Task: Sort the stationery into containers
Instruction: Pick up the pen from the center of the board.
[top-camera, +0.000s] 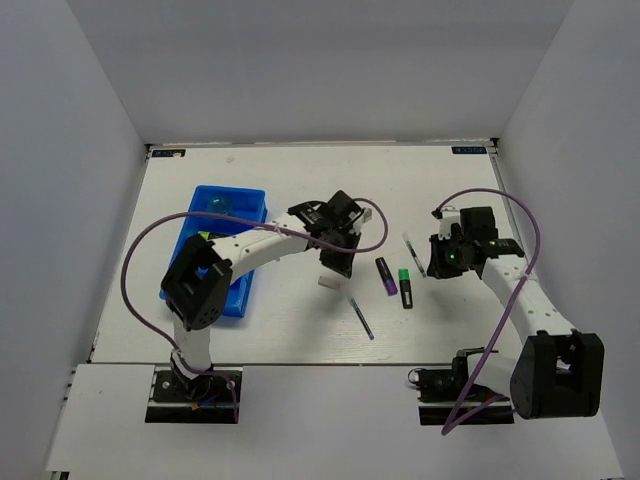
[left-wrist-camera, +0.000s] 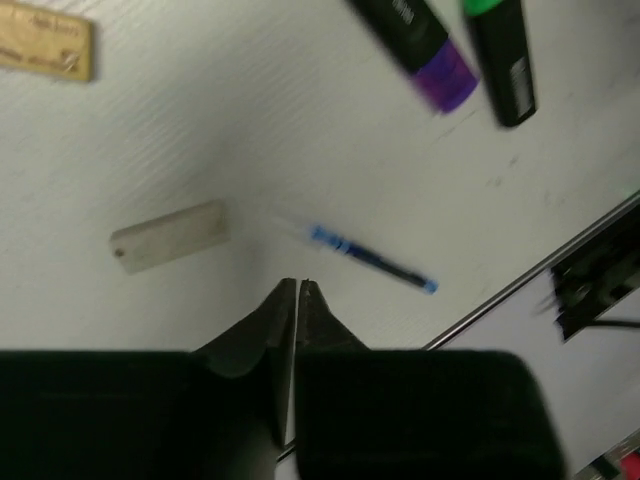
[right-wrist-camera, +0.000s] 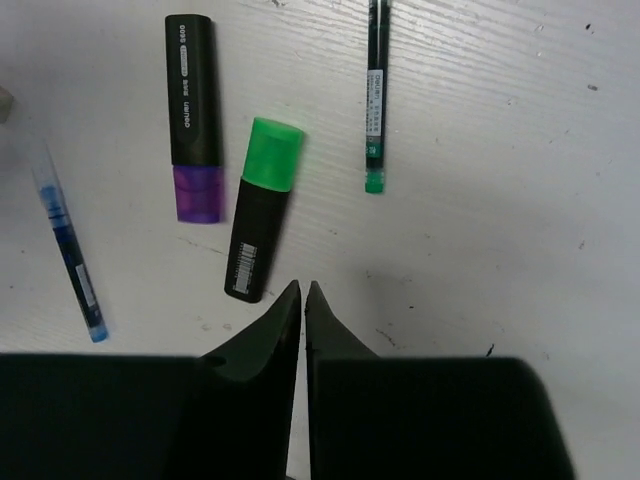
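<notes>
White desk (top-camera: 300, 330) is showing sorting barely started: blue tray (top-camera: 247, 196) near left edge is holding teal jar (top-camera: 218, 204); purple highlighter (right-wrist-camera: 193, 120), green highlighter (right-wrist-camera: 262, 210), blue pen (right-wrist-camera: 70, 250), eraser (left-wrist-camera: 168, 237) lying mid-desk. Left gripper (left-wrist-camera: 298, 288), right gripper (right-wrist-camera: 303, 290) both closed, empty.

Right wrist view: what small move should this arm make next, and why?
Probably open the right claw and shift it over the green-capped highlighter. The claw is shut on nothing, with its tips beside the highlighter's black end. The highlighter lies loose on the table, outside the blue tray.
</notes>
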